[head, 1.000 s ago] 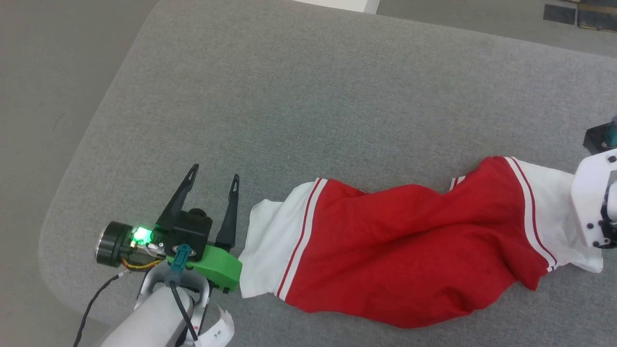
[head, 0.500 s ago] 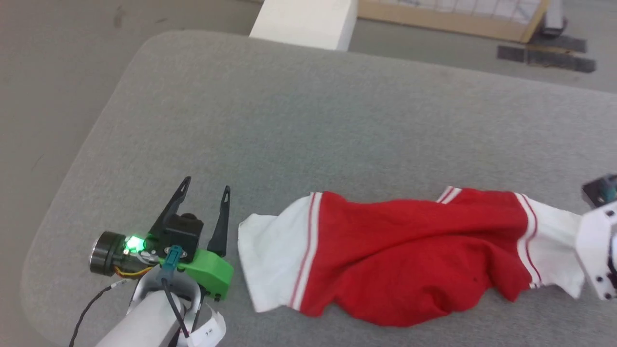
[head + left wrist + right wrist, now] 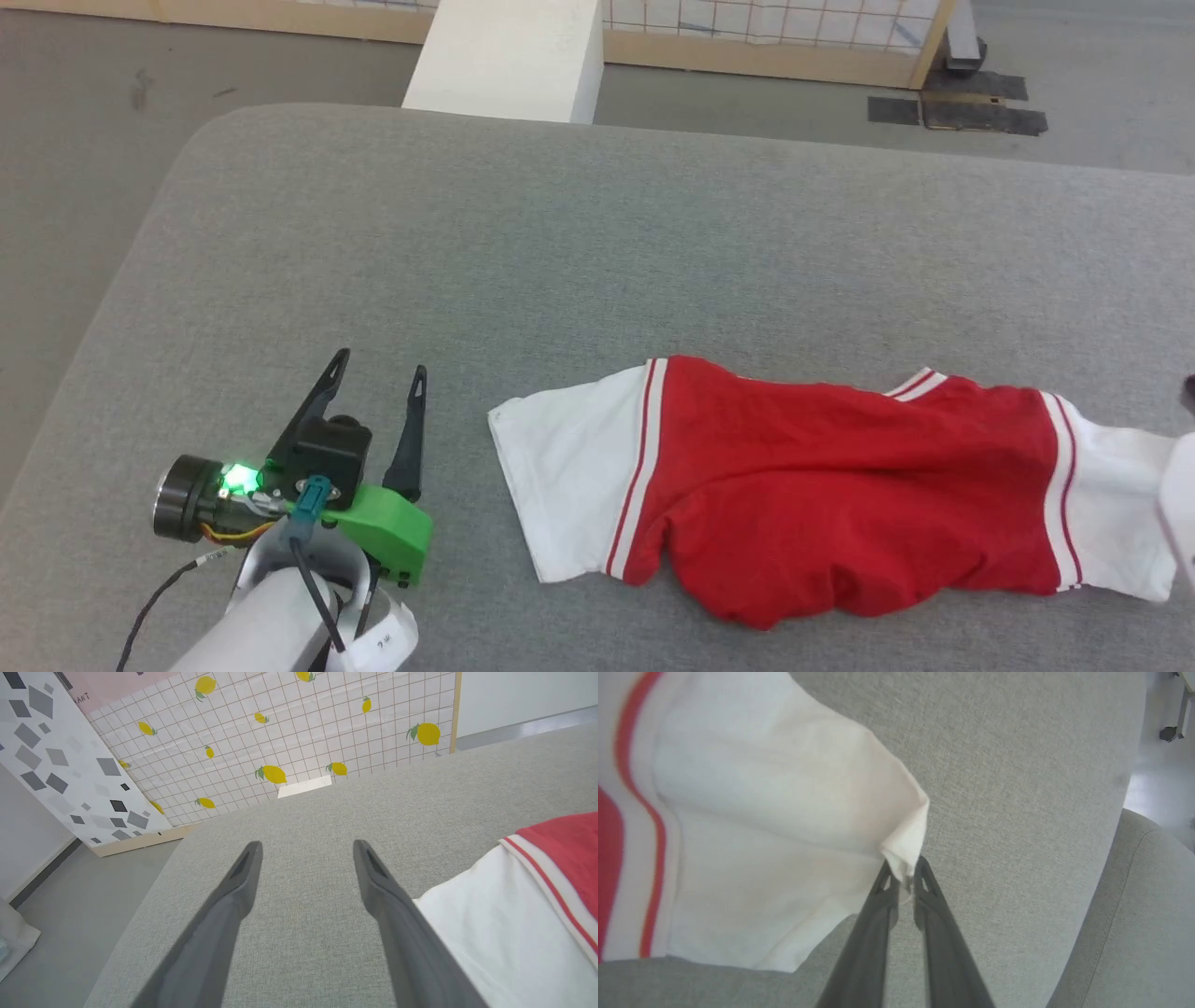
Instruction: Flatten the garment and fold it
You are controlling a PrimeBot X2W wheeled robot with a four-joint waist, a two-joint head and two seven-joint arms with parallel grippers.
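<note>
the right wrist view catches the right gripper [image 3: 903, 871] pinched onto a white sleeve corner of the red jersey [image 3: 752, 802]. the head view gives it whole: rumpled, stretched left to right, near right on the grey padded table [image 3: 560, 233], the left gripper [image 3: 382, 362] gaping just left of it.

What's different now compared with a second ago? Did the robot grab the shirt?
Yes. The right hand has closed on a white sleeve corner of the garment, which still lies rumpled, its body bunched at the near edge. The left hand stayed open beside the other sleeve. The camera tilted up too.
</note>
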